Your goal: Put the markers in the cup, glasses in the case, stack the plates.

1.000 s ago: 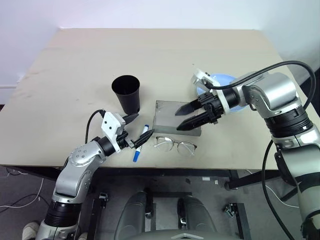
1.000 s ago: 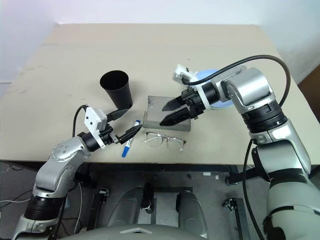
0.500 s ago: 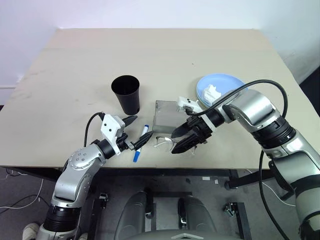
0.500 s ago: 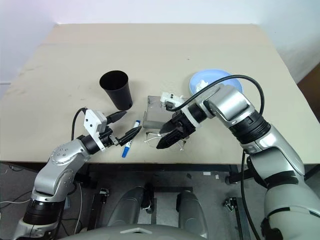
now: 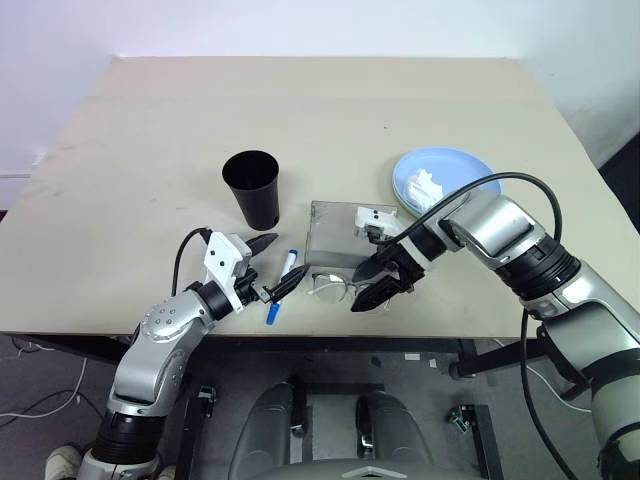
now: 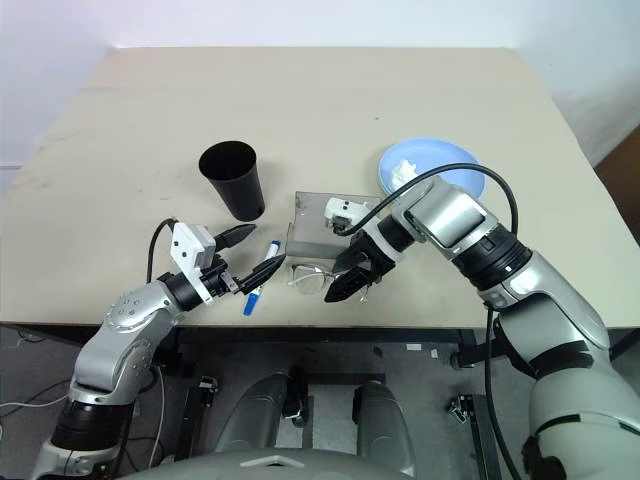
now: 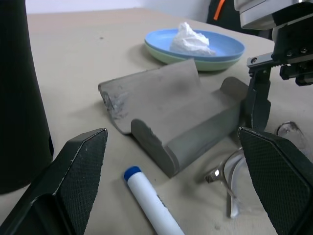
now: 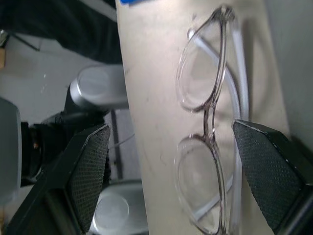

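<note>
A: Where's the R gripper (image 5: 375,289)?
B: Low over the thin silver wire-framed glasses (image 5: 335,288) at the near edge of the beige table (image 5: 150,130), pointing down and to the left. Jaws spread wide, one finger either side of the frame in the wrist view, nothing gripped.

A: Glasses in the case?
B: No. They lie on the table just in front of the flat grey matte glasses case (image 5: 335,240), which sits open.

A: L gripper (image 5: 268,267)?
B: About level, jaws fully apart and empty. The slim white marker with blue cap (image 5: 281,284) lies on the table betw. its fingers, untouched as far as I can see.

A: Cup?
B: Black tapered plastic tumbler (image 5: 253,187) stands upright, just beyond the marker, left of the case.

A: Plates?
B: Light blue plate (image 5: 455,165) sits on the pale mint green plate (image 7: 195,59), well right of the case. Crumpled white tissue (image 5: 424,185) in the blue one.
</note>
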Action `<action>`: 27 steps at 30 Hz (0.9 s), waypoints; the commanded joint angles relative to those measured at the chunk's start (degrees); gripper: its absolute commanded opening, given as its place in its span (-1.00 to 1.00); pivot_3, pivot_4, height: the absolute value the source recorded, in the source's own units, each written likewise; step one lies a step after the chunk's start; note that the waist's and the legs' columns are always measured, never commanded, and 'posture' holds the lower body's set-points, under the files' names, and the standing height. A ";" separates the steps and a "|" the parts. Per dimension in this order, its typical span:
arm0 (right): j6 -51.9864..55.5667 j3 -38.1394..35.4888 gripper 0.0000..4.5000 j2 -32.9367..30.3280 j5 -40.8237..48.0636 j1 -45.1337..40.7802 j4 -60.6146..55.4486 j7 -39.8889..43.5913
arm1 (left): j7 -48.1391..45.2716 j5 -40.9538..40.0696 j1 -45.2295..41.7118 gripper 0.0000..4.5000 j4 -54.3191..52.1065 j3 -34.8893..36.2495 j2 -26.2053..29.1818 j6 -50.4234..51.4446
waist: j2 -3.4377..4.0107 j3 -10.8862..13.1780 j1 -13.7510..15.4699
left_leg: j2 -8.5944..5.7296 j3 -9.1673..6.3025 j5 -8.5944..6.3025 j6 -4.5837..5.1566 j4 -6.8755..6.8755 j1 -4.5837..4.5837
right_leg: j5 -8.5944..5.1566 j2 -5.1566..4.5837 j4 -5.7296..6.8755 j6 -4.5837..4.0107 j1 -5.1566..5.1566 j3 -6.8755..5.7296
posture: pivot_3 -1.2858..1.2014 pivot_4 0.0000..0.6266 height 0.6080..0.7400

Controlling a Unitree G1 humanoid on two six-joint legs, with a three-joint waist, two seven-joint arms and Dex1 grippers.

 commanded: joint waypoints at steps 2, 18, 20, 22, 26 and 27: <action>-0.25 -0.31 0.86 1.32 -0.52 -2.71 0.86 1.00 | -0.07 0.22 -0.17 1.00 -1.02 -0.46 -0.86 -1.12 | 0.00 0.00 0.00 | 0.00 0.00 0.00 0.00 0.00 0.00 | 0.00 0.00 0.00 0.00 0.00 0.00 | 0.03 -0.52 0.80; -0.16 0.70 -0.51 3.06 -2.97 -2.40 2.01 -0.02 | -1.06 0.78 0.42 1.00 0.25 -0.26 -1.20 -2.34 | 0.00 0.00 0.02 | 0.00 0.04 -0.01 0.01 -0.07 -0.01 | 0.01 -0.02 -0.02 -0.01 -0.07 0.00 | 0.03 -0.52 0.80; -0.13 0.48 -0.67 3.30 -3.11 -2.38 2.13 -0.18 | -0.78 0.72 0.11 1.00 -0.32 -0.34 -1.13 -1.77 | 0.00 0.00 0.01 | 0.00 0.04 -0.01 0.01 -0.07 -0.01 | 0.01 -0.02 -0.02 -0.01 -0.08 0.01 | 0.03 -0.52 0.80; 0.08 0.13 -0.92 3.53 -3.14 -2.57 2.17 -0.17 | -0.38 0.61 -0.15 1.00 -1.08 -0.46 -1.12 -1.00 | 0.00 0.00 0.02 | 0.00 0.04 -0.01 0.01 -0.07 -0.01 | 0.01 -0.02 -0.02 -0.01 -0.08 0.00 | 0.03 -0.52 0.80; 0.15 -0.92 -0.99 3.09 -2.49 -2.85 1.10 0.63 | -0.21 0.53 -0.26 1.00 -1.29 -0.27 -1.17 -0.41 | 0.00 0.00 0.00 | 0.00 0.04 -0.01 0.01 -0.07 -0.01 | 0.01 -0.02 -0.02 0.00 -0.07 0.01 | 0.03 -0.52 0.80; -0.77 -1.08 -0.99 2.32 -2.52 -2.56 0.01 1.08 | -0.23 0.52 -0.26 1.00 -1.23 -0.21 -1.15 -0.41 | 0.00 0.00 0.01 | 0.00 0.04 -0.01 0.01 -0.08 -0.01 | 0.01 -0.02 -0.02 0.00 -0.07 0.01 | 0.03 -0.52 0.80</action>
